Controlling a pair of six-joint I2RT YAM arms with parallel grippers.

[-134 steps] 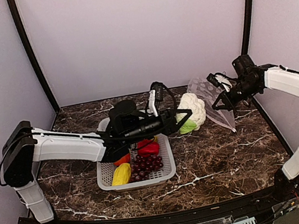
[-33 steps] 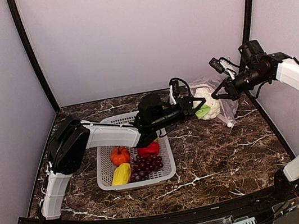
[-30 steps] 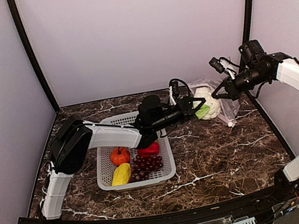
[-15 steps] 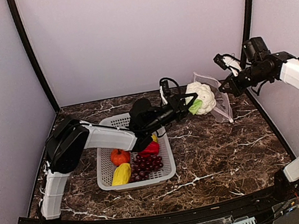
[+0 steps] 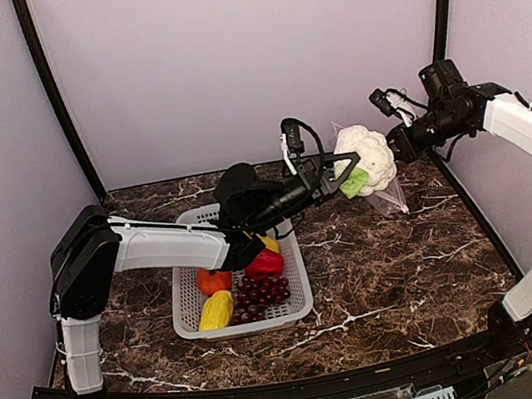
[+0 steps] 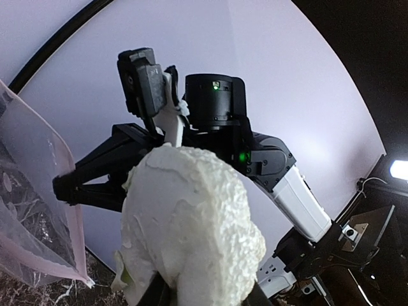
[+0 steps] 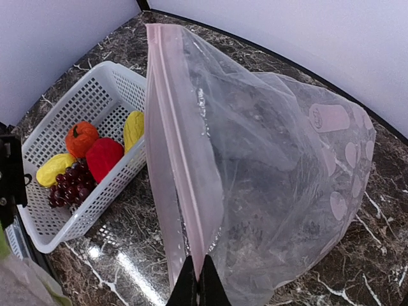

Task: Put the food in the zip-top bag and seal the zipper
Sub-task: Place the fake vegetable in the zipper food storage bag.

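I am clamping my left pincer point(image 5: 341, 175) on the green base of the lumpy white-and-green toy cauliflower point(image 5: 372, 154), and I am holding it up in the air, beyond the far right corner of the white perforated plastic basket point(image 5: 298, 306). A second ago I was pressing it low against the mouth of the clear crinkly plastic bag point(image 7: 274, 191). Now I am lifting it back out and higher, so it is not going in on this try. My right pincer point(image 7: 201, 284) is pinching the bag's edge between closed fingers, near one end of the pale pink zipper strip point(image 7: 175, 146), and is also rising. The bag is dangling off to the right of the basket, above the dark marbled table point(image 5: 410, 278). Through my right wrist camera the bag is looking empty and its mouth barely parted, which I am judging to be why the cauliflower is not entering. I am probably needing a wider opening before I lower it again. Everything else is waiting in the basket: the round orange toy tomato point(image 7: 81, 139), the glossy red pepper point(image 7: 104, 158), the two yellow pieces point(image 7: 133, 127) and the dark red grape bunch point(image 7: 70, 185). So the packing is hardly starting, and the sealing is far off.
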